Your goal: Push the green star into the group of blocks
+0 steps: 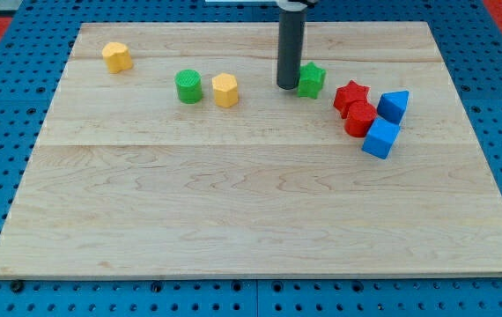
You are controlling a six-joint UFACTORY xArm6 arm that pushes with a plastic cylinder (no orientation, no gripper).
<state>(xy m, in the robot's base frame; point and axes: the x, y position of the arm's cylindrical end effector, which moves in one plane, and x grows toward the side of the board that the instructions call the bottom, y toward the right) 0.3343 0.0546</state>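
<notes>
The green star (312,80) lies on the wooden board near the view's top, right of centre. My tip (287,86) stands right against the star's left side, touching or nearly so. To the star's right and a little lower is a group of blocks: a red star (350,95), a red cylinder (359,119), a blue block (394,106) and a blue cube (380,139). A small gap separates the green star from the red star.
A green cylinder (188,86) and a yellow hexagonal block (225,90) sit left of my tip. Another yellow block (117,56) lies at the top left. The wooden board (251,220) rests on a blue pegboard surface.
</notes>
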